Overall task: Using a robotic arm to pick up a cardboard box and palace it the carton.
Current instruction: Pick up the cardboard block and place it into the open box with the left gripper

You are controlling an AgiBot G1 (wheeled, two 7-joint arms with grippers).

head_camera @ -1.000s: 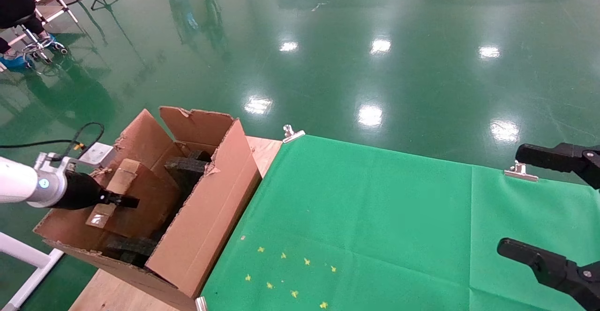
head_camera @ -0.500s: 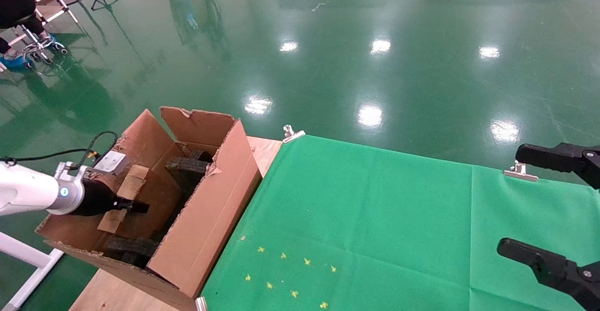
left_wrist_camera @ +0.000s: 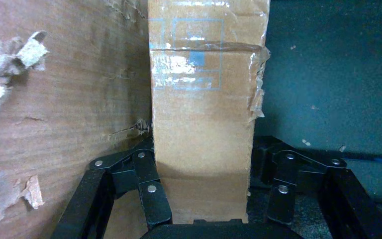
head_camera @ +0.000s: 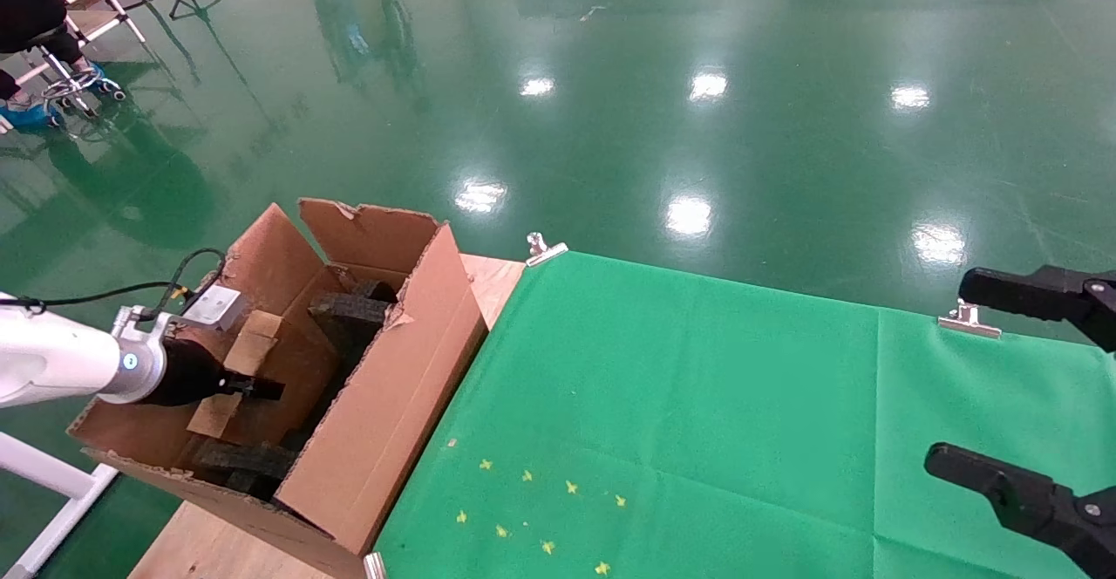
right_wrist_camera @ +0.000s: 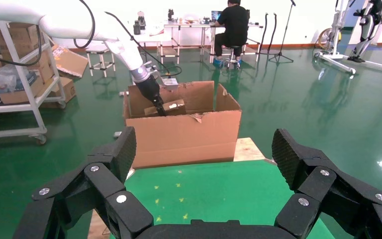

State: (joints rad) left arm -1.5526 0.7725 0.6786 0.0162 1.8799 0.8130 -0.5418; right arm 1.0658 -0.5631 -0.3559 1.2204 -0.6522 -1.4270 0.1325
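The large brown carton stands open at the table's left end, flaps up. Inside it, my left gripper is shut on the small cardboard box, which is held on edge near the carton's left wall. In the left wrist view the cardboard box fills the gap of the left gripper, a finger pressed on each side. The right wrist view shows the carton, the left arm and the cardboard box from afar. My right gripper hangs open over the table's right end.
Black foam blocks lie in the carton. A green cloth covers the table, held by metal clips. Bare wood shows by the carton. A seated person and shelves stand beyond.
My left gripper has carried the cardboard box a little rightward and lower, deeper into the carton. The right arm has not moved.
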